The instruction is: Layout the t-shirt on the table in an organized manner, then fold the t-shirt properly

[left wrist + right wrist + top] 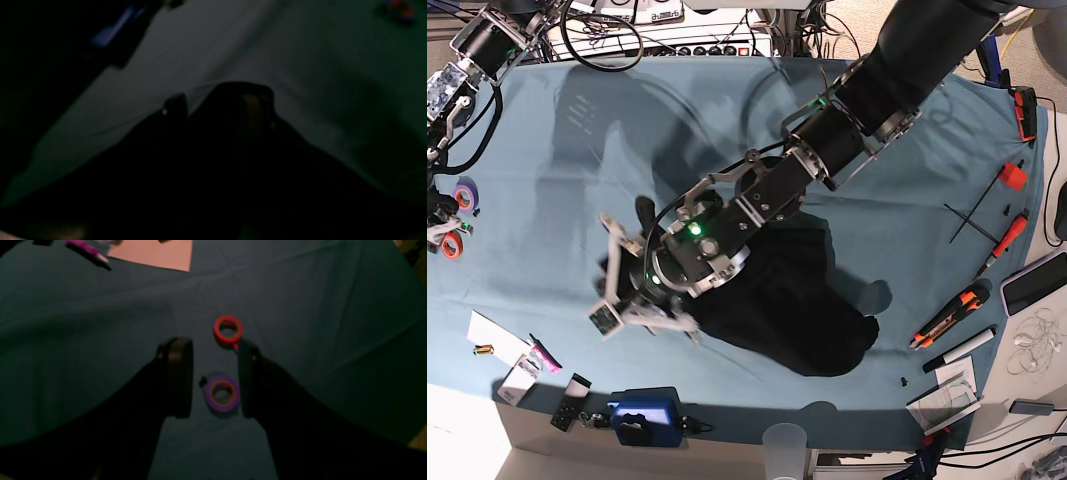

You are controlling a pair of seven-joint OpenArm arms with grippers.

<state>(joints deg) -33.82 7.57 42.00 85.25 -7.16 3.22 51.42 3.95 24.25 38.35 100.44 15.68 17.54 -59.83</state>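
Lying crumpled: one t-shirt (787,295) on table (897,160); two tape rolls; right fingers (180,373) spread, empty; left fingers' state unclear.

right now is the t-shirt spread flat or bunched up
Bunched up: in the base view the t-shirt lies as a crumpled dark heap on the table, with no sleeves or collar laid out, partly under the left arm.

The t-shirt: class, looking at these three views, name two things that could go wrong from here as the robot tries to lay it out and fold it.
1. The t-shirt lies bunched under the left arm, whose left gripper reaches past its edge; a pull could crumple it further.
2. The right gripper hovers open over the purple tape roll and red tape roll, away from the shirt; it might knock them.
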